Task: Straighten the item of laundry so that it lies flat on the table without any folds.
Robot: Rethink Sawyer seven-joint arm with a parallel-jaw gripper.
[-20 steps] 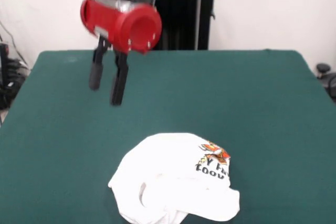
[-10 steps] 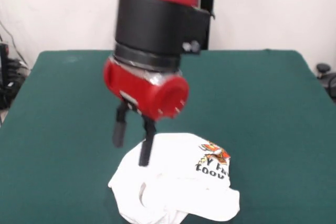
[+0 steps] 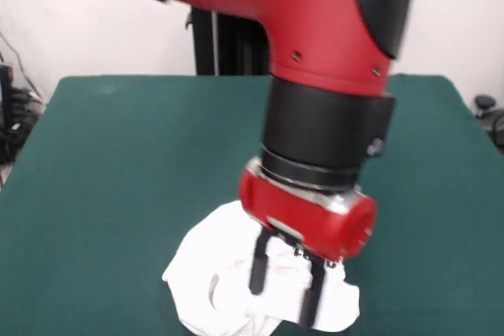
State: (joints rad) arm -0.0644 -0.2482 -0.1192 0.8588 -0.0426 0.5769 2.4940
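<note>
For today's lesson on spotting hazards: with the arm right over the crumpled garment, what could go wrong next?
The open gripper hangs over the bunched item of laundry, so it may pinch several layers at once and drag a fold rather than open it. The garment lies near the table's front edge; a pull that way might slide it off. The arm hides the print, so the grasp spot is uncertain.
</note>
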